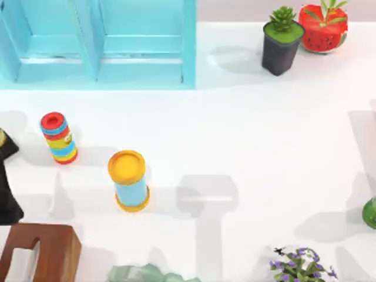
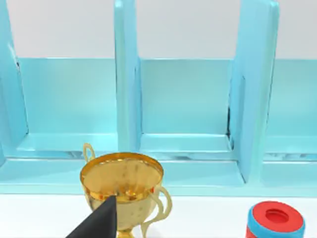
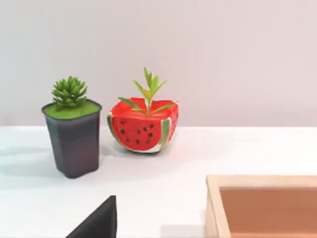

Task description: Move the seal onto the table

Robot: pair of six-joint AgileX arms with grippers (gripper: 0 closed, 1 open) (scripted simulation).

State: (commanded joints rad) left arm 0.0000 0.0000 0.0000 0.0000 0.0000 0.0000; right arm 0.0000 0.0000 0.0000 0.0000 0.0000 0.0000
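1. Presently, the white worktop (image 1: 247, 135) carries a light-blue cabinet (image 1: 97, 44) at its far left, compartments open to the front.
2. Left arm (image 1: 7, 200) sits at the worktop's left edge. Left gripper (image 2: 99, 220) is close before a gold trophy cup (image 2: 122, 191), which stands upright in front of the cabinet. Contact cannot be told, nor whether the jaws are wide or narrow.
3. A red-topped ring stack (image 1: 58, 138) stands near the cup. A yellow-topped cylinder (image 1: 128, 180) stands apart, nearer centre.
4. A reddish-brown wooden piece (image 1: 38, 252) sits at the near left corner.
5. Right gripper (image 3: 99, 220) faces a succulent in a black pot (image 3: 73, 131) and a watermelon planter (image 3: 142, 126), with a pale wooden box (image 3: 262, 206) beside it. Its jaw state cannot be told.
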